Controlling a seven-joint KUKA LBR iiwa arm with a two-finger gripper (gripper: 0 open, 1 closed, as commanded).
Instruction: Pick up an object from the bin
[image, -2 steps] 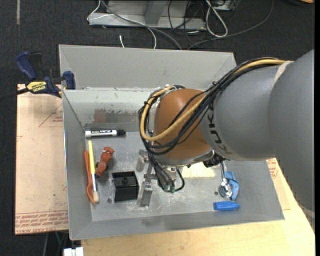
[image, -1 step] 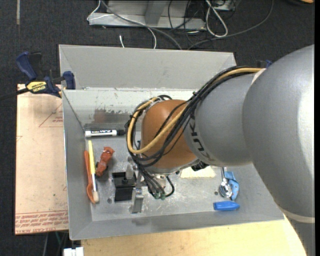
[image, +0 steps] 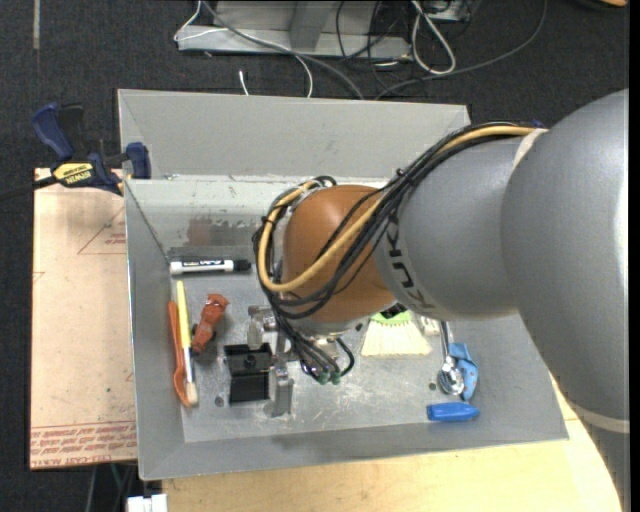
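My gripper (image: 283, 383) is low over the bin's front middle, its metal body showing under the orange wrist cover. A black blocky object (image: 246, 373) lies right against its left side; whether it is held I cannot tell. A reddish-brown lumpy piece (image: 208, 320) sits a little further left. An orange stick and a pale yellow stick (image: 181, 348) lie side by side along the left wall.
A black-and-white marker (image: 209, 265) lies at the back left. A green brush with cream bristles (image: 394, 337) sits right of the gripper, partly under the arm. A blue clamp-like tool (image: 456, 385) lies at the front right. The big grey arm covers the bin's right side.
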